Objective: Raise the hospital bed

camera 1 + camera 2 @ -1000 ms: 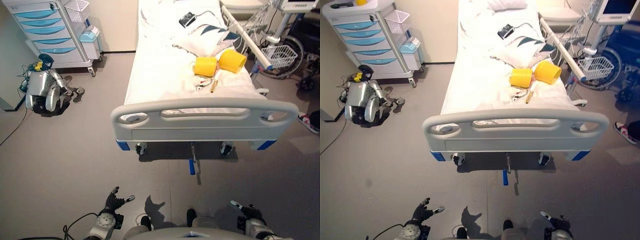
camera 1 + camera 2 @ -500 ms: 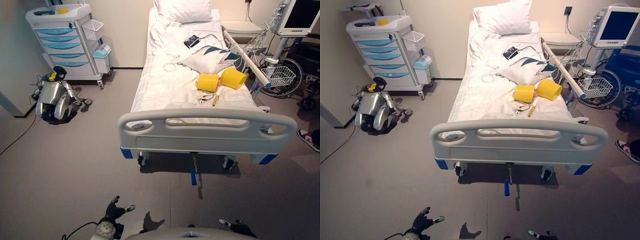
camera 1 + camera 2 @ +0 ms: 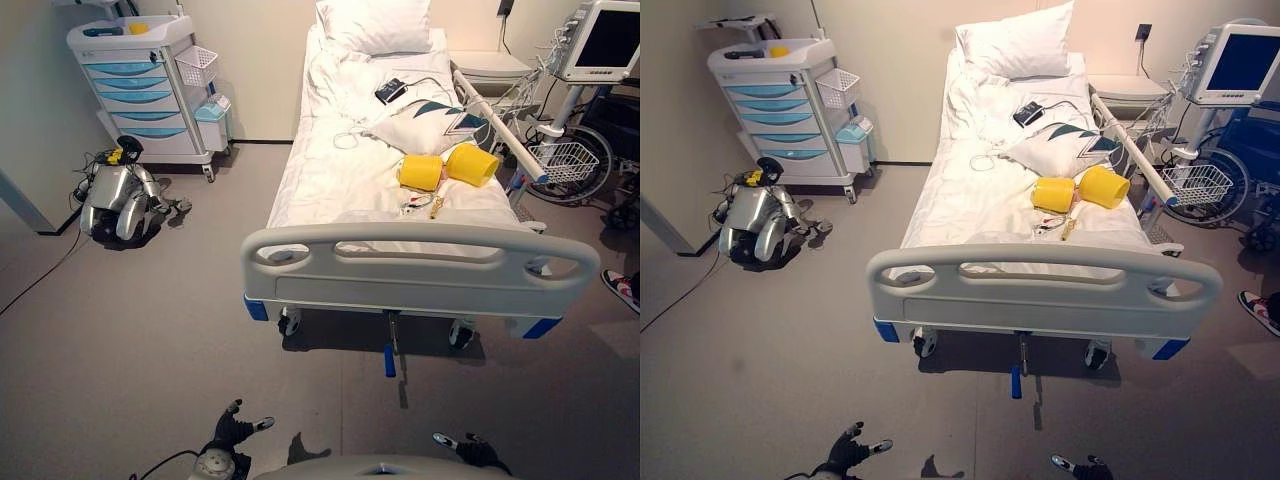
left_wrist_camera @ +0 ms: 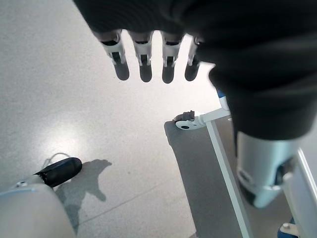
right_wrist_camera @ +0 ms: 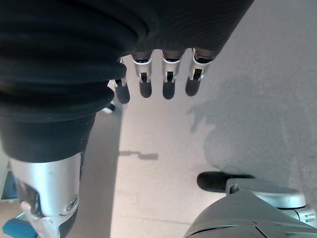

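Note:
The white hospital bed stands in front of me, its grey footboard (image 3: 420,262) nearest. Under the footboard's middle a metal crank with a blue grip (image 3: 389,361) hangs down toward the floor. My left hand (image 3: 235,433) is low over the floor, well short of the bed and left of the crank, fingers (image 4: 144,62) straight and empty. A bed caster (image 4: 186,122) lies beyond them. My right hand (image 3: 462,450) hovers to the right of the crank, also apart from it, fingers (image 5: 168,77) straight and holding nothing.
Two yellow cups (image 3: 420,172) and small items lie on the sheet. A drawer cart (image 3: 140,85) and a slumped humanoid robot are at the left. A monitor (image 3: 610,35), wire basket (image 3: 565,160) and a person's shoe (image 3: 622,290) are at the right.
The camera has tilted up, so more of the bed's head end and the wall shows and both hands sit lower in the picture. Nothing on the bed has moved.

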